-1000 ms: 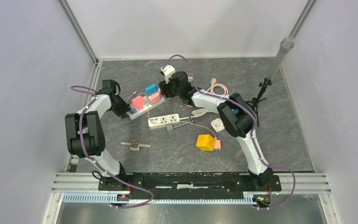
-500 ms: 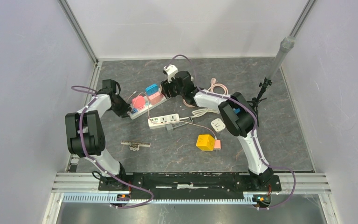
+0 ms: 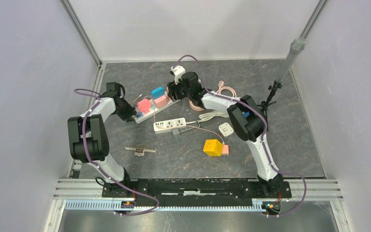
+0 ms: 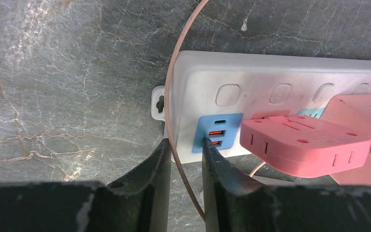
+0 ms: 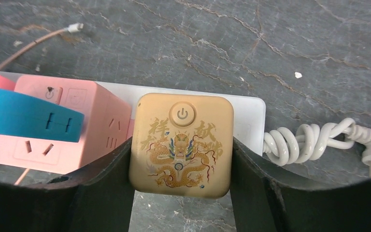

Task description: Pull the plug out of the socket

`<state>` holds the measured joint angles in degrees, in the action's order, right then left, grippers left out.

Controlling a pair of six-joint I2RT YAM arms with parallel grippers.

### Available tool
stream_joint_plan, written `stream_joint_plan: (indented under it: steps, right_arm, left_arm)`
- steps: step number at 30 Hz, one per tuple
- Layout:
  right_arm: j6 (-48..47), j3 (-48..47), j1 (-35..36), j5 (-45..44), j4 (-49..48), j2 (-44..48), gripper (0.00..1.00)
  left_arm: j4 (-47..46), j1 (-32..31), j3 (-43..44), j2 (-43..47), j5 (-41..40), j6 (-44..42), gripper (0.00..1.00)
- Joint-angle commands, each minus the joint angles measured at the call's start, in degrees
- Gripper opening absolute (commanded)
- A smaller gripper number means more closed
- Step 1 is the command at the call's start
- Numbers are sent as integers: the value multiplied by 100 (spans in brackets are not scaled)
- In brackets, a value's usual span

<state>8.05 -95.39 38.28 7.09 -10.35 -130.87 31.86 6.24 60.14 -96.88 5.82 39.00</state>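
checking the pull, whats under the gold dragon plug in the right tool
The white power strip lies under the gold dragon plug, its end showing beside it. Where it plugs in is hidden by the plug's own body.

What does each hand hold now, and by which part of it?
The right hand grips the gold plug by its two opposite sides. The left hand is at the end of the white power strip, next to the blue USB socket; whether it holds anything cannot be told.
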Motion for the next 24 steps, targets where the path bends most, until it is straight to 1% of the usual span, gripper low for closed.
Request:
stream_joint_plan:
  steps: [1,3,4,8,10,12,17,20,24]
  right_arm:
    - [-615,-383,416,-302,312,274,0]
    - [-531,-330,351,-328,238,383,0]
    - [-359,-283,262,-196,114,443,0]
    - [878,84,-224,645,-720,649,0]
    - [1209,181,-313,760,-905,677,0]
    - [1143,142,-234,712,-837,684,0]
    - [430,-20,98,189,-364,717,0]
    - [-65,-132,118,-326,-125,865,0]
    - [-674,48,110,-1218,-104,1267,0]
  left_arm:
    - [319,-26,-359,-479,-725,-77,31]
    - [321,-24,-371,-460,-732,-76,31]
    - [321,-25,-374,-456,-732,-77,31]
    - [319,-31,-371,-452,-732,-86,31]
    - [321,-29,-371,-438,-730,-94,31]
    - [321,-26,-371,-445,-756,-115,31]
    - [318,-26,-371,-403,-780,-137,31]
    - [321,-26,-380,-398,-785,-143,31]
    - [314,-26,-371,-416,-754,-139,31]
